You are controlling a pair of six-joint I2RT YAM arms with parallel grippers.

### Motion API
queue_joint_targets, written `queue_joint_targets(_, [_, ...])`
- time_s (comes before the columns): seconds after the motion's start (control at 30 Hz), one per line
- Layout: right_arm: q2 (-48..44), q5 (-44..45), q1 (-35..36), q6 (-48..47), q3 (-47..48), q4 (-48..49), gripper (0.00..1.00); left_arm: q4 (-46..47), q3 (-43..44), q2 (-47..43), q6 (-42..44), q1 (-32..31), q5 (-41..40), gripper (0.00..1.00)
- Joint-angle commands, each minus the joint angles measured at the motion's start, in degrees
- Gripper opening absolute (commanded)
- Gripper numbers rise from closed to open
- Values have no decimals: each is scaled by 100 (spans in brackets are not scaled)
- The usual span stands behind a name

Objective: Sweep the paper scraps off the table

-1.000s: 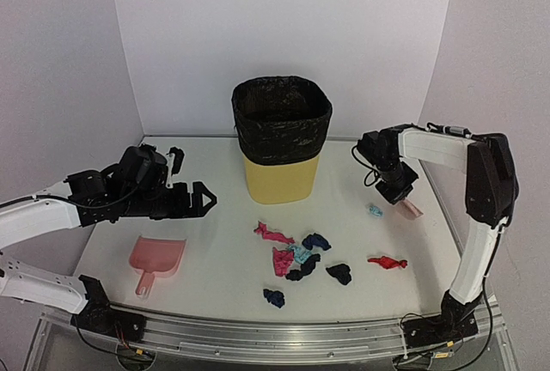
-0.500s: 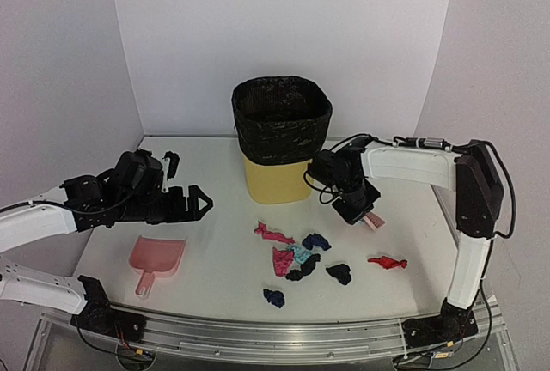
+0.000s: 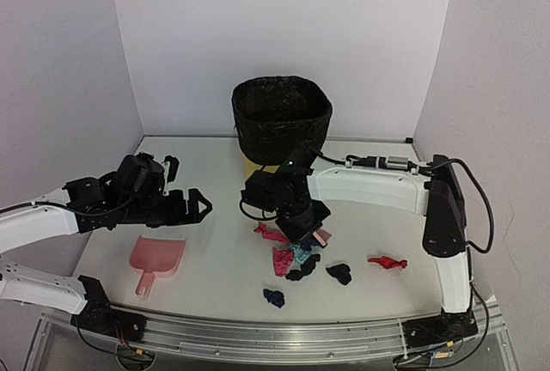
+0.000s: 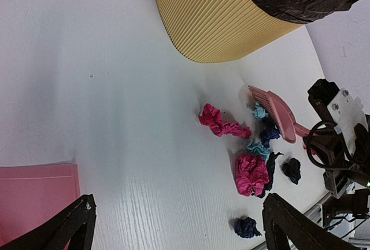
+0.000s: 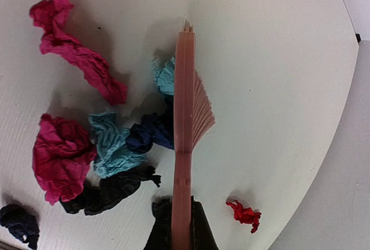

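Several paper scraps lie bunched on the white table (image 3: 215, 182): a pink twist (image 3: 273, 234), a pink wad (image 5: 58, 157), light blue bits (image 5: 113, 143), navy (image 5: 150, 134) and black (image 5: 107, 189). A red scrap (image 3: 388, 262) lies apart to the right, and a navy one (image 3: 274, 297) sits near the front. My right gripper (image 3: 305, 221) is shut on the handle of the pink brush (image 5: 185, 117), whose bristles rest against the right side of the bunch. My left gripper (image 3: 191, 203) hangs open above the dustpan (image 3: 156, 258), left of the scraps.
A yellow bin (image 3: 281, 139) with a black liner stands at the back centre, just behind the brush. The pink dustpan (image 4: 34, 195) lies flat at the front left. White walls close the table on three sides, and a metal rail (image 3: 275, 337) runs along the front.
My right arm has swung left from the table's right side with the brush, pushing a light blue scrap into the bunch. The left arm has barely moved.
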Motion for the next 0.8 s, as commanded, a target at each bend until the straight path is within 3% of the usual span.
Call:
queue_joint_targets(0.0, [-34, 125, 243, 272, 418, -536, 0, 80, 57, 22, -6, 32, -18, 100])
queue_joint_targets(0.27, [-620, 1402, 304, 441, 387, -1063, 0, 184, 31, -15, 82, 37, 31, 100])
queue_joint_targets(0.53, [-1215, 2450, 289, 1206, 103, -2192, 0, 420, 35, 47, 211, 44, 173, 100])
queue_joint_targets(0.77, [-1811, 1855, -304, 3256, -548, -3844, 0, 585, 65, 217, 372, 95, 379, 100])
